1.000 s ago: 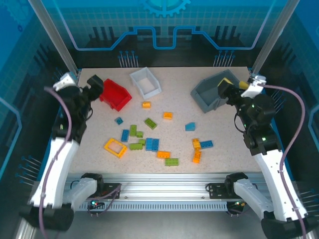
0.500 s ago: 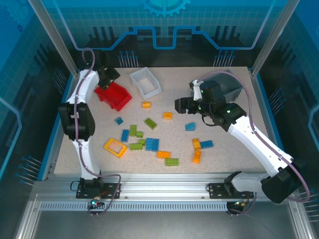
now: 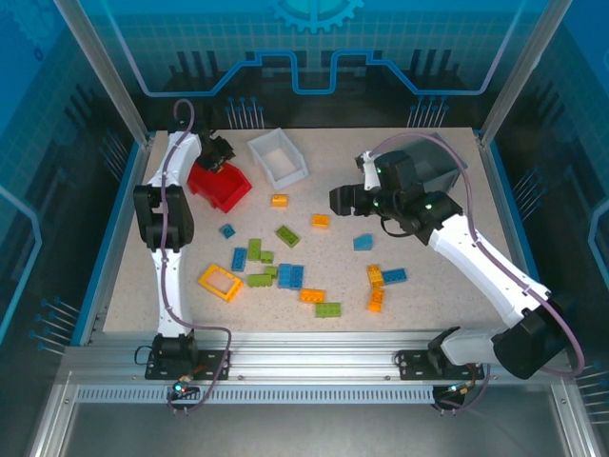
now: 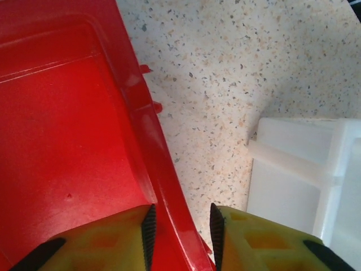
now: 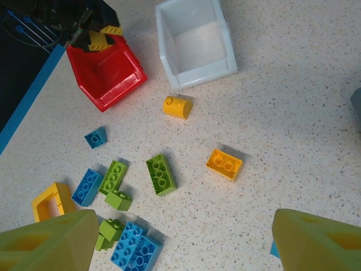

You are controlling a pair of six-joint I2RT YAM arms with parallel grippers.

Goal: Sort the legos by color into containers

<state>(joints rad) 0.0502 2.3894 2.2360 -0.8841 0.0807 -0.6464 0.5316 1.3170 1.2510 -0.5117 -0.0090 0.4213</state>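
grey bin (image 3: 440,162) mostly hidden behind right arm. three bins at the bench's (image 3: 428,305) back: red (image 3: 221,184), white (image 3: 277,157), grey. about fifteen legos (image 3: 285,276) scattered mid-bench. left hand (image 4: 180,226) astride red bin's wall, parted. right hand (image 5: 180,237) spread wide, holding nothing.

Orange, green, blue legos (image 3: 288,276) loose mid-table; empty red bin (image 3: 219,183), white bin (image 3: 278,158), grey bin (image 3: 433,167) behind.
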